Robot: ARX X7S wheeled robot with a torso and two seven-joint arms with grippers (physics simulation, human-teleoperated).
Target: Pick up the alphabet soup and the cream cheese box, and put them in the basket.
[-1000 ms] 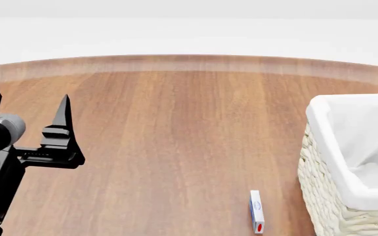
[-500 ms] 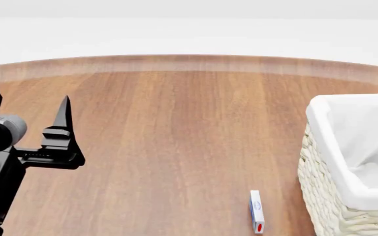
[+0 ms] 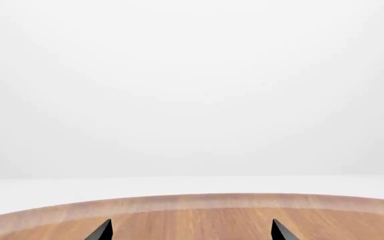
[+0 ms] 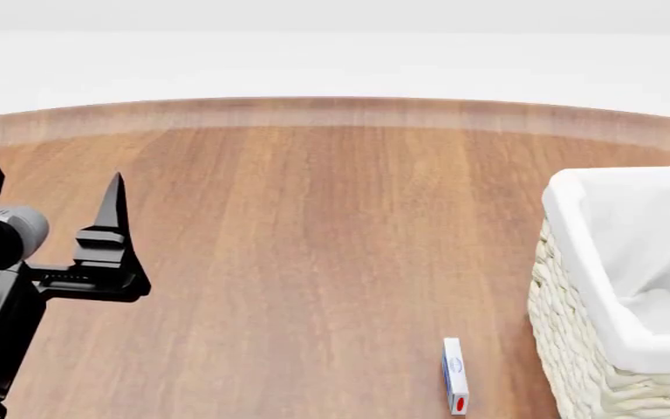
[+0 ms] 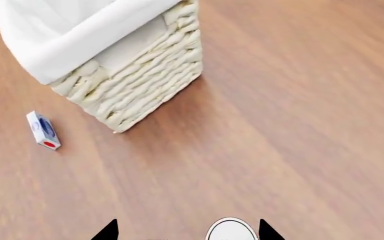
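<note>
Cream cheese box (image 4: 455, 376) at 6 o'clock on worktop (image 4: 311, 227): light, stiff, thin; pinch flat sides. Basket (image 4: 568, 323) at 4 o'clock. Left end effector (image 4: 46, 196) released, empty. Right end effector (image 5: 186, 231) spread around white can top (image 5: 231, 230), not clenched.

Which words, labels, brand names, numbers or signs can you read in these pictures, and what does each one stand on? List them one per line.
No text can be read anywhere in these pictures.
Small box: a blue mark and a red mark on its white face, too small and blurred to read.
Basket: no label shows.
White round top between the right hand's tips: no print shows.
Table: bare wood grain.
</note>
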